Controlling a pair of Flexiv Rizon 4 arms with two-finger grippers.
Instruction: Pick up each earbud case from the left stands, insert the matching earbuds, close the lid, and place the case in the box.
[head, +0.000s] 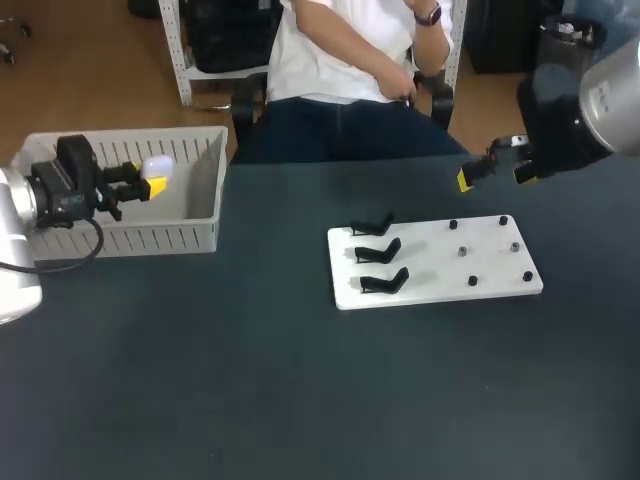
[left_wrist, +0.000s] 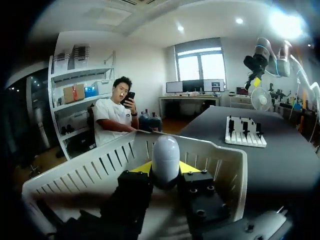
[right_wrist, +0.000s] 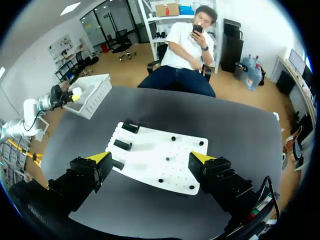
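Left gripper (head: 150, 182) is clamped on a white earbud case (head: 158, 166), its two yellow tips pressing the case from either side. In the left wrist view the case (left_wrist: 165, 159) stands upright between the fingers, smooth and rounded, with its lid looking closed. That arm comes in from the left and holds the case inside the outline of the white slatted box (head: 214, 196), near the box's far wall. From where I look I cannot tell whether the case touches the box floor.

Over on the other side, the right gripper (head: 496, 176) is released, its fingers spread wide with nothing between them. It hangs above the far right of the dark tabletop (head: 250, 380), near the back edge of the white board (head: 440, 268) and not touching it. In the right wrist view the board (right_wrist: 165, 160) lies straight beneath the parted fingers. Three black stands (head: 380, 252) sit in a column on the board's left part, none carrying a case, and small dark pegs (head: 472, 281) dot its right part.
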